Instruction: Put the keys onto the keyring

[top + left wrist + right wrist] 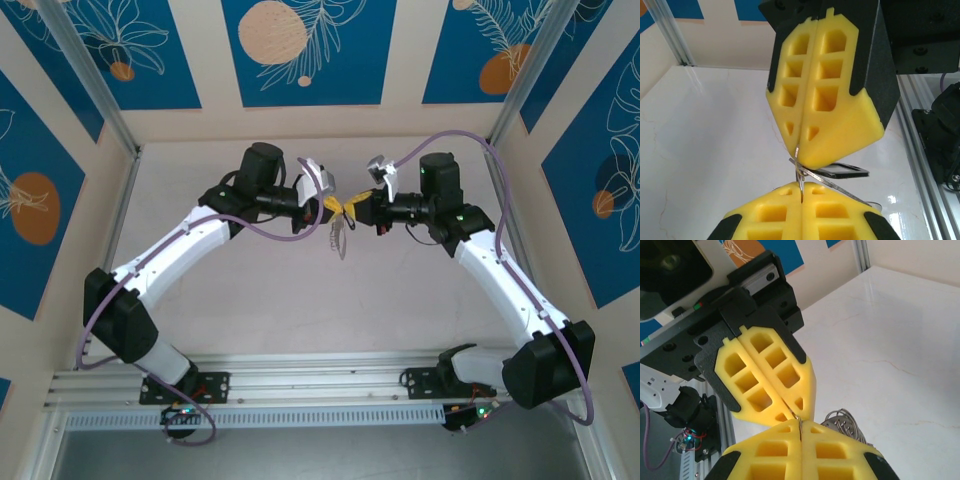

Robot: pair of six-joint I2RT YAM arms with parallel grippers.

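L fingers (pixel 805 201): shut tight. The tip pinches a thin metal bit (pixel 800 176). Can't tell if it's key blade or ring wire.
R fingers (pixel 803 441): shut tight too, tip to tip w/ the L fingers. They pinch the same bit from the other side.
Key (pixel 842 171): just beside the tips. Small black head, thin shiny blade. Lies sideways in the L wrist view, blade end toward the fingers, head pointing away.
Keyring (pixel 842 423): looks to hang just under the tips, up off the counter (pixel 700 150). Grey loop w/ lots of small shiny bits bunched on it.
Nearer arm: same for both. They meet right at it, in the middle btw the 2 arms.
Next move, I think: slide the key along the loop wire, so blade & wire must line up. All tiny, thin, slippy metal, easy to drop.
Feel: fingers are yellow blocks w/ holes, prob. a bit soft. Metal hard & smooth. Counter white, shiny, stone look.
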